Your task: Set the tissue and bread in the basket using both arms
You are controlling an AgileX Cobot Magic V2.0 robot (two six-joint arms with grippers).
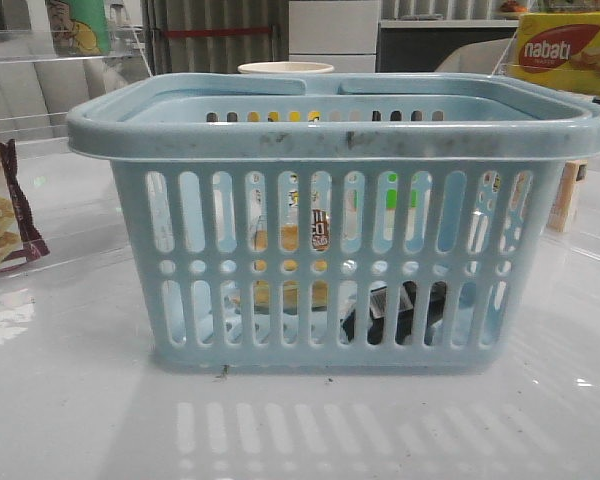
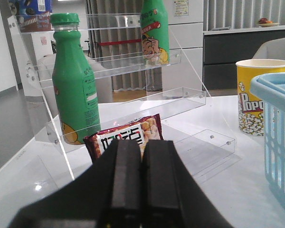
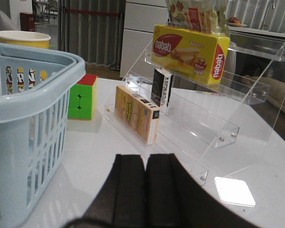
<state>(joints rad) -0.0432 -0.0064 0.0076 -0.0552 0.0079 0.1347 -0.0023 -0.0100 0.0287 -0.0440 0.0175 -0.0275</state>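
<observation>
Both items look already inside the basket [image 1: 340,135]: bread [image 1: 290,240] left-centre, tissue [image 1: 400,310] low on the right, though slats obscure them. Left gripper [image 2: 141,180] and right gripper [image 3: 145,190] are closed, empty, flanking it. Risk: an arm clipping the rim and shoving it across the table [image 1: 70,400].

Light blue slotted basket [image 1: 340,140], scuffed rim
</observation>
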